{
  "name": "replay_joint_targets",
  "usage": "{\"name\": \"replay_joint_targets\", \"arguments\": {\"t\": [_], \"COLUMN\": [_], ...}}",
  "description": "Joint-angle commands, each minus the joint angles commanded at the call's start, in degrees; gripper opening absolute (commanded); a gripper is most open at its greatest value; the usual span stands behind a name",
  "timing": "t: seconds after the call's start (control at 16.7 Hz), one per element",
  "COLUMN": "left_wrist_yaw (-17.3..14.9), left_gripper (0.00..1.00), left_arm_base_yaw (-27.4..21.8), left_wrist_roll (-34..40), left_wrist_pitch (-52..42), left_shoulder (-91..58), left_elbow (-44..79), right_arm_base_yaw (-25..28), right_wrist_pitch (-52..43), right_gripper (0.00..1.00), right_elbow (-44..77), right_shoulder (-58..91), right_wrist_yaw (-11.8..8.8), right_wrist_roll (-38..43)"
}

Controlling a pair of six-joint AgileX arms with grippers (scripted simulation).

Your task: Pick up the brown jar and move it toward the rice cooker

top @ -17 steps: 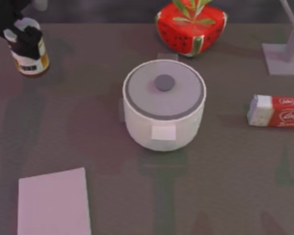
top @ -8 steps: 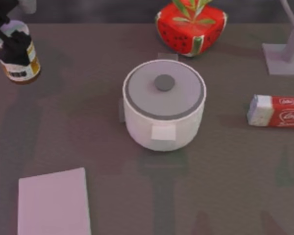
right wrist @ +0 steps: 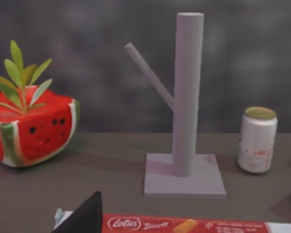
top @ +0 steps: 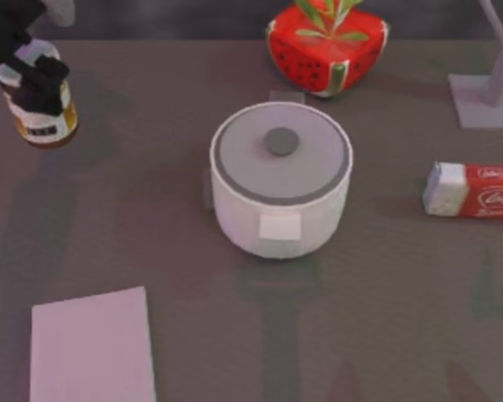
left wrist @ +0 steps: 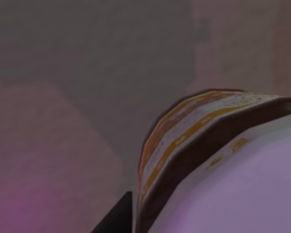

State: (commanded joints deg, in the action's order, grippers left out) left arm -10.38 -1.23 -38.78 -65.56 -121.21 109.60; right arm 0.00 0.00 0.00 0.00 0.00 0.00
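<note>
The brown jar (top: 44, 124), with a white lid and a yellow-orange label, is at the table's far left back corner. My left gripper (top: 29, 71) is shut on it from above, black fingers (top: 42, 84) across the lid. In the left wrist view the jar (left wrist: 194, 131) shows close up at the lower right. The rice cooker (top: 281, 180), a large white pot with a grey lid and dark knob, stands at the table's centre, well to the right of the jar. My right arm is outside the top view; its wrist view faces the table's back right.
A red watermelon planter (top: 325, 46) stands behind the cooker. A white stand (top: 486, 100) is at the back right, with a white can (right wrist: 257, 140) beside it. A red Lotus biscuit pack (top: 474, 191) lies at the right edge. A pale flat pad (top: 92, 347) lies front left.
The left gripper carried the jar leftward, then back a little to the right and slightly forward. The cooker and other objects have not moved.
</note>
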Motion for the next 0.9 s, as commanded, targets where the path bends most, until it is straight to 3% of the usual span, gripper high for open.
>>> {"name": "replay_joint_targets", "arguments": {"t": [0.18,0.6,0.9], "left_wrist_yaw": [3.0,11.6,15.6], "left_gripper": [0.0,0.0,0.0], "left_arm_base_yaw": [-3.4,-13.1,-17.5], "left_wrist_roll": [11.0,43.9,55.8], "left_wrist_pitch": [3.6,14.3,19.7], "left_shoulder": [2.0,8.7,12.5], "left_elbow": [-5.3,-21.5,-28.9], "right_arm_base_yaw": [0.0,0.0,0.0], "right_wrist_pitch": [0.0,0.0,0.0], "right_gripper": [1.0,1.0,1.0], "right_elbow": [0.0,0.0,0.0], "right_shoulder": [0.0,0.0,0.0], "right_wrist_yaw": [0.0,0.0,0.0], "right_wrist_roll": [0.0,0.0,0.0]}}
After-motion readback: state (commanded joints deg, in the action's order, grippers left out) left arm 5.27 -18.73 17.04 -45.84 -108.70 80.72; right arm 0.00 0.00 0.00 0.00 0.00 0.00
